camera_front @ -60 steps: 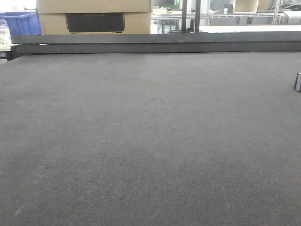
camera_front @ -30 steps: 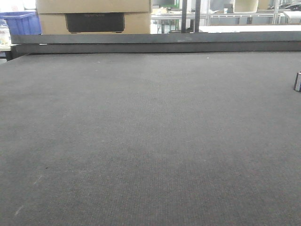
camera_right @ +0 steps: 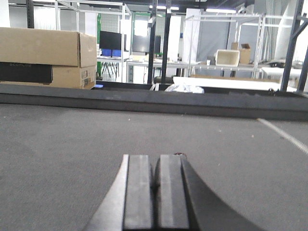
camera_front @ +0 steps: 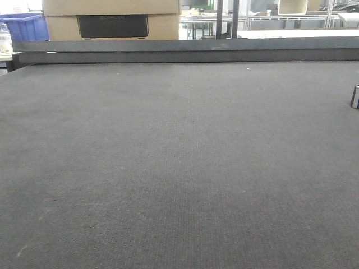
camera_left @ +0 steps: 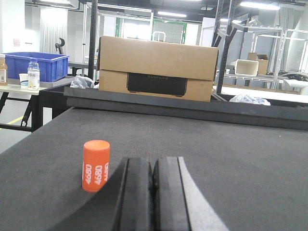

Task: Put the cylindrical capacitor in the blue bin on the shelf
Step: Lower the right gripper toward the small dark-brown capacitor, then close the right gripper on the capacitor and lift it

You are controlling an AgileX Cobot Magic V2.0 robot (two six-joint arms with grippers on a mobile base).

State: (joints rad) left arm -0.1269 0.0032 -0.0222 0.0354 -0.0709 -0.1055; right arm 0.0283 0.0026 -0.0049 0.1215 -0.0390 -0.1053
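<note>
Table (camera_front: 168,168): you are looking at a wide dark mat filling the front view, almost bare.

Cardboard box (camera_left: 156,70): it is sitting past the table's far rail and plays no part in the job.

Blue crate (camera_left: 33,65): it is resting on a separate side table off to the left, beside a water bottle (camera_left: 33,74). You cannot tell whether this is the target bin. No steel roller shelf is showing clearly in any view.

Left gripper (camera_left: 153,166): it is hanging low over the mat, clenched on itself, with the pads meeting and nothing between them.

Right gripper (camera_right: 156,163): the same, pressed together and carrying nothing. A small dark shape is peeking just over its tips, too hidden to name.

Orange cylinder (camera_left: 95,165): it is standing upright just left of the left gripper and apart from it. It is not the part you are after.

Cylindrical capacitor (camera_front: 355,96): it is standing upright on the table at the far right edge of the front view, partly cut off by the frame and untouched.

Progress, as a judgement: nothing is done yet. Reaching, grasping, carrying to the shelf and dropping into the bin are all remaining. The right arm is looking like the nearer one.
</note>
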